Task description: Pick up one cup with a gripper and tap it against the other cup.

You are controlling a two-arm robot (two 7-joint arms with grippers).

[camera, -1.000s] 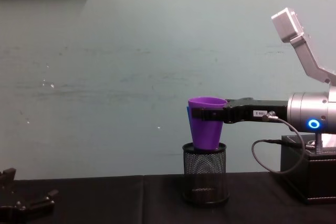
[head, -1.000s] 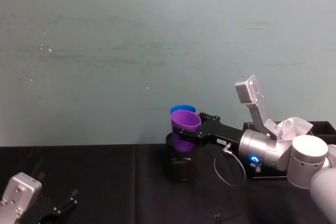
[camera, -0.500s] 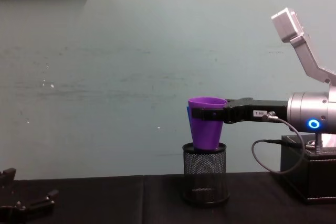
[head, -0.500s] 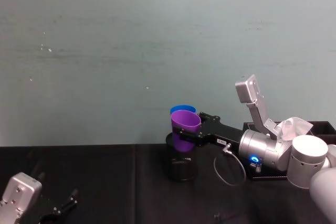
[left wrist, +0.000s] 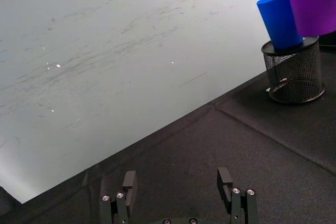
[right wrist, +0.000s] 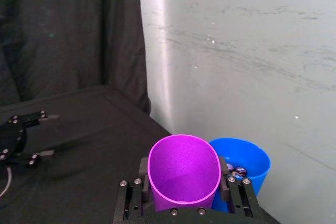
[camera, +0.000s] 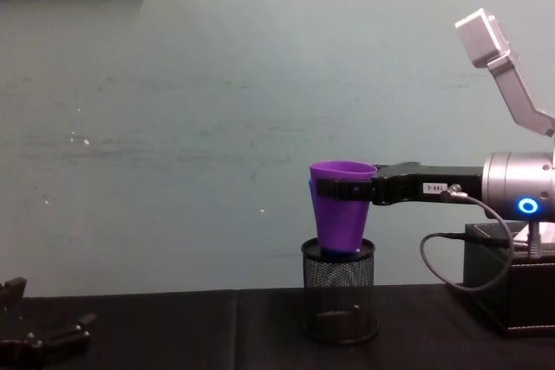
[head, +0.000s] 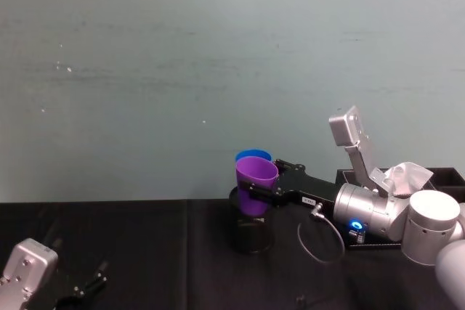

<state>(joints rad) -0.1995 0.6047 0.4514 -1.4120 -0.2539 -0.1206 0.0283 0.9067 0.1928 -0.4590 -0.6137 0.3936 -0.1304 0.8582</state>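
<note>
**Desk:** Where is the purple tumbler seen?

**Caption:** It is held aloft, upright and mouth up, just in front of the black wire-mesh pen holder. Its base is level with the holder's rim, above the black-clothed table.

**Desk:** By what is it gripped?

**Caption:** It is pinched just under its rim by the right gripper, whose two black fingers are pressed against opposite sides of the cup. A small white label is carried on the gripper. A blue-lit ring is seen on the silver arm behind it, which is stretched in level from the right.

**Desk:** And the blue tumbler?

**Caption:** It is stood on top of the pen holder, on the wall side of the purple one. The two cups are shown rim by rim, just beside each other. Whether they are touching cannot be told.

**Desk:** The other arm?

**Caption:** The left gripper is parked low over the cloth at the table's left end, well apart from both cups, its fingers spread wide. A black tissue box is noted behind the right arm
</note>
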